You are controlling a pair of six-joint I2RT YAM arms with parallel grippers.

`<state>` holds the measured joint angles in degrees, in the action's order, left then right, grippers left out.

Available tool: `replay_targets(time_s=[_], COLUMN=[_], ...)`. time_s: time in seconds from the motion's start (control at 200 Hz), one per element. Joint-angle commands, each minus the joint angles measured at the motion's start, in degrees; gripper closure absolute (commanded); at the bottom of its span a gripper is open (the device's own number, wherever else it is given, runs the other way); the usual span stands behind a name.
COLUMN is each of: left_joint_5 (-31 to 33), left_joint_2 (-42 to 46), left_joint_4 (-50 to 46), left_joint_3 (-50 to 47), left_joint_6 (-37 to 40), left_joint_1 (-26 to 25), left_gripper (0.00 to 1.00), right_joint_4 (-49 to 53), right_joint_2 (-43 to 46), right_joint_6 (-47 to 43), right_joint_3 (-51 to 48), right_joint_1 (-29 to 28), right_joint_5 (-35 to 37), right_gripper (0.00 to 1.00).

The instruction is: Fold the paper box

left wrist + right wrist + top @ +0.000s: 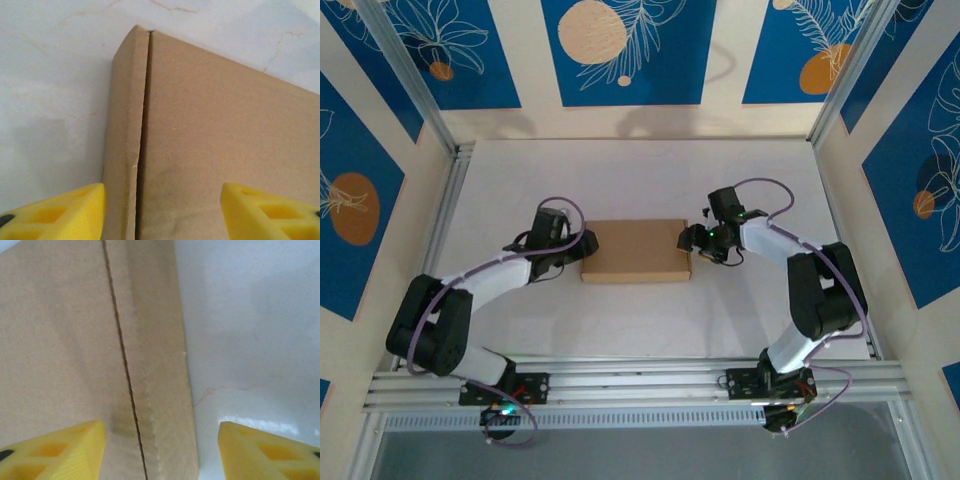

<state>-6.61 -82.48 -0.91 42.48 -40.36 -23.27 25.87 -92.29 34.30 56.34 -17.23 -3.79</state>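
White table [650, 320], blue patterned walls [630, 50]. Paper box [636, 250] at centre, looks folded shut. Left gripper [582, 245] at its 9 o'clock end, right gripper [692, 240] at 3 o'clock; both spread wide, holding nothing, probably placed to steady end seams.

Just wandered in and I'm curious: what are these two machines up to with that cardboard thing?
Two robot arms are working on a paper box. It lies closed and flat on the table. The left gripper sits at its left end, the right gripper at its right end, both open, neither holding it.
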Motion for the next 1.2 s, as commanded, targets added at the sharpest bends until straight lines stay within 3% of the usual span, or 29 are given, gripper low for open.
replay_targets(time_s=[0.0, 0.03, 0.045, 0.135, 0.19, 0.255, 0.355, 0.455, 0.525, 0.7, 0.82, 0.88, 0.93, 0.97, 1.015, 1.06, 1.09, 1.136, 1.196], left_joint_5=[5.62, 6.94, 7.69, 14.4, 17.84, 26.3, 24.15, 31.26, 30.94, 28.26, 28.98, 25.42, 23.1, 15.68, 13.06, 10.09, 7.07, 6.57, 10.11], left_joint_2=[4.95, 6.47, 7.22, 11.73, 14.85, 18.69, 24.02, 24.11, 21.19, 8.41, 0.96, -2.05, -5.44, -5.85, -8.21, -6.79, -6.69, -7.06, -7.31], left_joint_4=[-7.79, -9.72, -10.62, -15.22, -14.66, -11.95, 5.31, 28.06, 28.92, 33.8, 38.46, 44.86, 49.69, 54.4, 64.34, 60.26, 55.81, 54.71, 52.8], left_joint_3=[5.6, 7.06, 8.08, 12.99, 13.93, 12.27, 1.63, -12.2, -16.08, -18.28, -16.74, -17.67, -18.75, -22.36, -25.31, -24.05, -22.01, -21.12, -20.03], left_joint_6=[5.13, 6.98, 7.77, 16.45, 22.24, 25.89, 44.04, 52.09, 50.69, 41.84, 41.71, 44.06, 42.6, 41.68, 42.56, 43.5, 45.16, 44.58, 43.2], left_joint_1=[0.76, 1.09, 1.3, 1.56, 1.87, 1.91, 2.18, 3.28, 6.36, 12.29, 13.72, 14.17, 15.99, 18.34, 18.93, 18.88, 18.78, 19.01, 19.21], left_gripper=[0.18, 0.03, 0.0, 0.0, 0.0, 0.0, 0.0, 0.0, 0.0, 0.0, 0.0, 0.0, 0.0, 0.0, 0.0, 0.0, 0.0, 0.0, 0.0], right_joint_4=[4.36, 4.96, 5.1, 2.98, 0.16, -3.63, -11.97, -27.58, -35.83, -57.11, -63.52, -74.35, -72.04, -76.81, -85.72, -96.5, -91.97, -71.96, -76.02], right_joint_2=[6.65, 8.82, 10.02, 19.45, 25.22, 31.05, 36.82, 39.63, 40.27, 35.78, 24.71, 19.83, 17.9, 14.01, 8.44, 1.63, 2.73, 7.24, 4.18], right_joint_6=[-1.34, -1.86, -2.32, -5.68, -8.2, -9.4, -11.82, -26.87, -38.36, -42.63, -38.4, -33.98, -31.28, -30.19, -29.05, -28.3, -28.67, -30.09, -27.73], right_joint_3=[3.63, 4.14, 4.35, 4.09, 2.63, 0.71, -4.42, -14.44, -20.96, -34.45, -36.01, -39.06, -38.31, -39.48, -41.2, -41.96, -40.39, -34.03, -33.71], right_joint_1=[-0.08, -0.31, -0.53, -3.15, -5.28, -5.95, -4.69, -1.12, -0.23, 2.6, 7.37, 10.47, 13.19, 15.14, 16.04, 16.36, 16.1, 16.42, 17.91], right_joint_5=[6.34, 8.12, 9.11, 17.03, 23.13, 26.26, 29.96, 18.77, 11.22, 11.45, 16.05, 16.15, 13.65, 10.98, 11.58, 12.78, 11.75, 7.84, 6.63], right_gripper=[0.01, 0.01, 0.01, 0.01, 0.01, 0.01, 0.01, 0.01, 0.01, 0.01, 0.01, 0.01, 0.01, 0.01, 0.01, 0.01, 0.01, 0.01, 0.01])
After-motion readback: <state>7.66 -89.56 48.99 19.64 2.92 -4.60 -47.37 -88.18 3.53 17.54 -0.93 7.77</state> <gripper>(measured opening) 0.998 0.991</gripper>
